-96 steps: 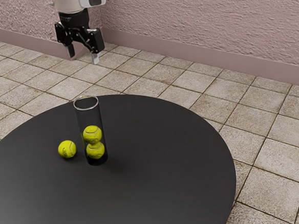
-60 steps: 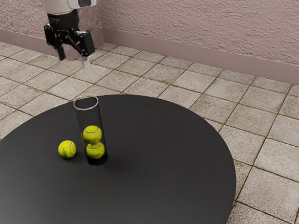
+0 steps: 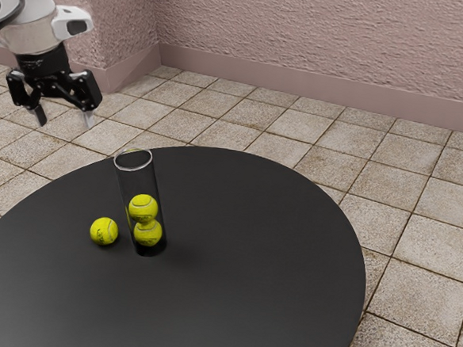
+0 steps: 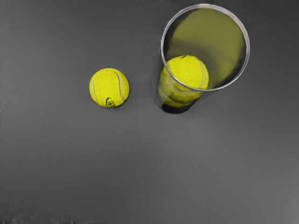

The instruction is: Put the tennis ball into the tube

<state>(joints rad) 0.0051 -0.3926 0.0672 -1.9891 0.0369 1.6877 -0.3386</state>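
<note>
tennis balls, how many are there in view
3. One tennis ball lies on the table beside the clear tube; inside the tube, an upper ball sits on a lower ball.

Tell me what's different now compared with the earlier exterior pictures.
The claw has moved toward the exterior view's left and lower in that view. Nothing was taken hold of or let go: its fingers remain apart and empty. The loose tennis ball, the tube and the two balls inside stayed put.
</note>
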